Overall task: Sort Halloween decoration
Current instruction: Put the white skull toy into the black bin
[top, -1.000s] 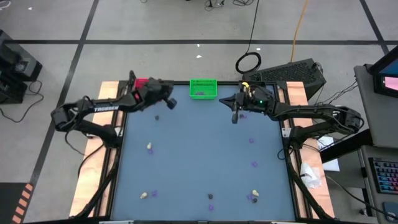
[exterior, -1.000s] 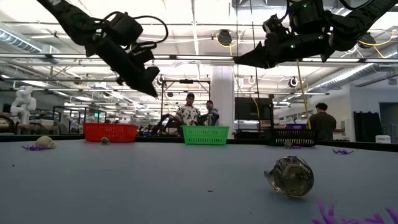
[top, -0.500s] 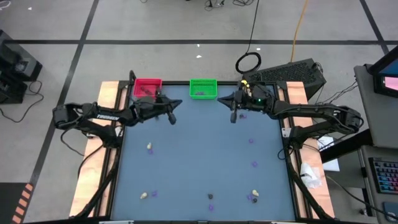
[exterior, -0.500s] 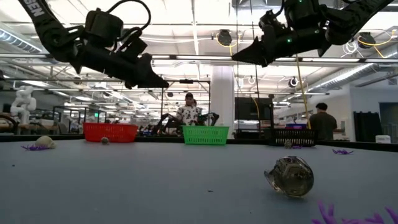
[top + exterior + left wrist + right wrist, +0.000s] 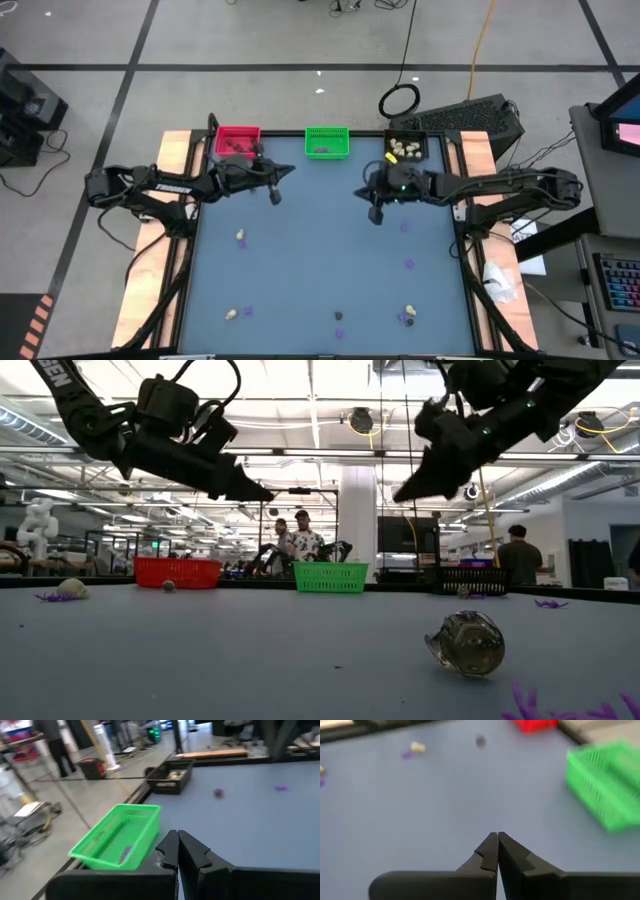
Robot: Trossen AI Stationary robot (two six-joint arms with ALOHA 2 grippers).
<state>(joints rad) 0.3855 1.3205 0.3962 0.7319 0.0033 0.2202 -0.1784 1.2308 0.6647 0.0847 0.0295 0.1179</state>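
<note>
Hovering above the table (image 5: 320,260), both pincers (image 5: 276,196) (image 5: 375,214) closed, empty.

Left gripper (image 5: 277,190) moves off the red bin (image 5: 238,140) toward the table's middle — bin's now uncovered. Right gripper (image 5: 375,211) pulls away from the black bin (image 5: 407,148), so the cream lumps (image 5: 405,150) inside show, and tips down more steeply.

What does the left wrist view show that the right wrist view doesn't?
Only the left wrist view shows the black bin holding cream-white lumps, and people standing beyond the table. Only the right wrist view shows the red bin and a cream-white lump on the table. Both show the green bin, loose purple bits, and their own shut, empty gripper.
</note>
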